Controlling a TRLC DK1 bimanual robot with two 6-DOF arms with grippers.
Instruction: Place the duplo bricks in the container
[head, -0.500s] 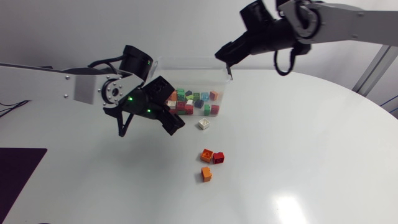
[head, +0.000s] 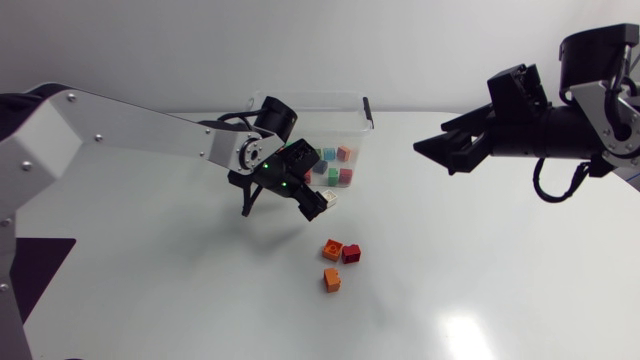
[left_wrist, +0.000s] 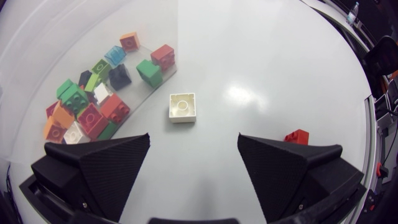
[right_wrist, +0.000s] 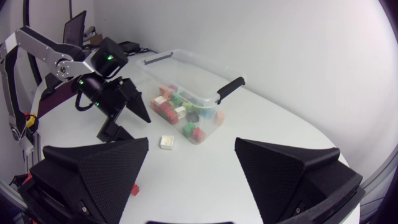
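A clear plastic container (head: 300, 98) at the back of the table holds several coloured duplo bricks. A white brick (head: 327, 198) lies on the table just in front of it. My left gripper (head: 306, 194) hovers next to that brick, open. In the left wrist view the white brick (left_wrist: 183, 107) lies just ahead of the gap between the open fingers of the left gripper (left_wrist: 194, 142), untouched. Two orange bricks (head: 332, 249) (head: 332, 280) and a red brick (head: 351, 253) lie nearer the front. My right gripper (head: 436, 155) hangs open and empty, off to the right of the container.
The container (right_wrist: 193, 65) has black handles on its short sides. From the right wrist view, the left gripper (right_wrist: 118, 102) is beside the container, with the white brick (right_wrist: 166, 142) close to it. Bare white table surrounds the loose bricks.
My left gripper has moved right, up to the white brick. My right arm has pulled back from above the container to the right side of the table.
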